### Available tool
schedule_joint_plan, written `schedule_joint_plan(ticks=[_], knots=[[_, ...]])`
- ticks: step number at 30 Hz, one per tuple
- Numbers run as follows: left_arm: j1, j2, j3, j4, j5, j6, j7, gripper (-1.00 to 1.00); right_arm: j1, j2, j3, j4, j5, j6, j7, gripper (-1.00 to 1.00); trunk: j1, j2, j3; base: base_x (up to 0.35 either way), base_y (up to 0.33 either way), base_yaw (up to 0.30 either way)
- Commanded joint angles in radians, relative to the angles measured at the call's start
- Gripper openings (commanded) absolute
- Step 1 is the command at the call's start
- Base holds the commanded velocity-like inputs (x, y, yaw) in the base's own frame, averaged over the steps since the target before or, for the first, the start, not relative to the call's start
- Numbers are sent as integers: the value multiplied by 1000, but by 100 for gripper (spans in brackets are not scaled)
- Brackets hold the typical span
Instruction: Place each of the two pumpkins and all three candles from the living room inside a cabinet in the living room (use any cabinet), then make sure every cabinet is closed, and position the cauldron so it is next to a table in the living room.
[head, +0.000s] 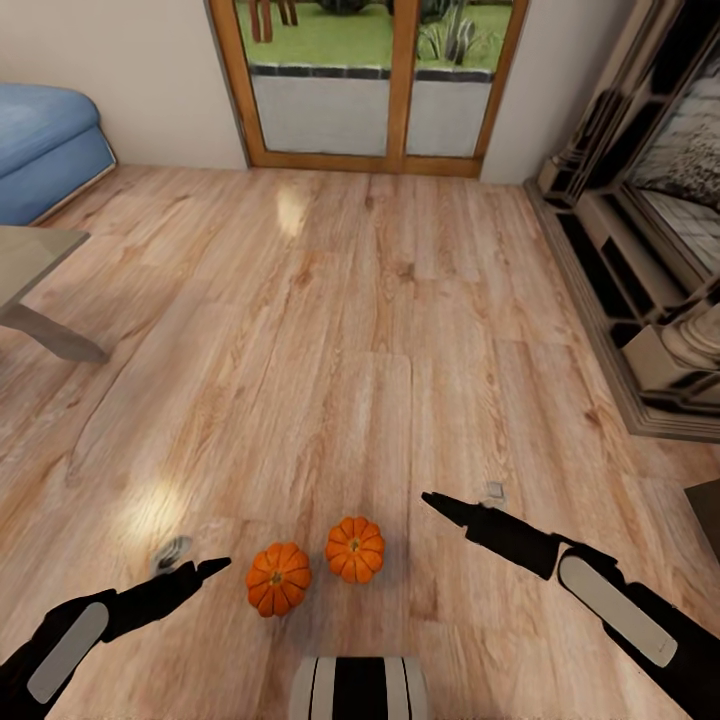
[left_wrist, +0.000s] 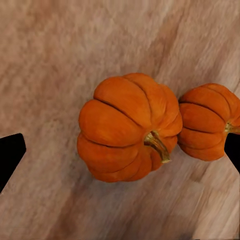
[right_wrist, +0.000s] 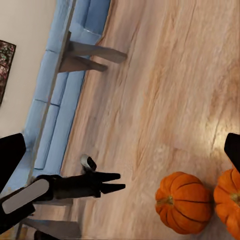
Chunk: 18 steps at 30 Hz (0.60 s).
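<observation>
Two small orange pumpkins sit side by side on the wood floor, one (head: 278, 578) (left_wrist: 127, 127) (right_wrist: 182, 202) nearer my left arm, the other (head: 355, 549) (left_wrist: 207, 122) (right_wrist: 229, 202) just right of it. My left gripper (head: 215, 568) (left_wrist: 120, 155) hangs open just left of and above the nearer pumpkin, not touching it. My right gripper (head: 440, 503) (right_wrist: 120, 155) is open and empty, off to the right of both pumpkins. A grey table (head: 40, 260) stands at the left. Candles and cauldron are out of view.
A blue sofa (head: 50, 140) sits behind the table. An ornate fireplace lines the right wall, and a dark-brown corner (head: 706, 515) shows at the right edge. Glass doors (head: 370, 90) are ahead. Small grey cameras sit on my grippers.
</observation>
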Motion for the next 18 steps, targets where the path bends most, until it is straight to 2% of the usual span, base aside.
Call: schedule_joint_plan(ticks=[1,3,5,10,12,17,18], knots=[[0,0,-2,0,2,0,0,100,7,-18,2,-41,-12,6,0,100,0,-1,-5,0,0,0],[-1,0,-2,0,-1,-4,0,100,27,-44,2,-115,-12,6,-3,100,1,-1,-12,0,0,0],[-1,0,-1,0,-3,-6,0,100,39,-55,2,-159,-13,6,-7,100,2,-1,-20,0,0,0],[-1,-6,-2,0,-4,-10,1,100,46,-61,3,-178,-13,6,-11,100,4,-3,-39,0,0,0],[0,-18,-3,0,-10,-21,11,100,47,-61,3,-178,-14,6,-11,100,5,-3,-47,0,0,0],[0,-52,-7,1,-27,-58,152,100,47,-61,3,-174,-14,6,-11,100,7,-4,-67,0,0,0],[0,-55,-7,1,-28,-59,161,100,47,-60,3,-173,-14,6,-11,100,8,-4,-70,0,0,0]])
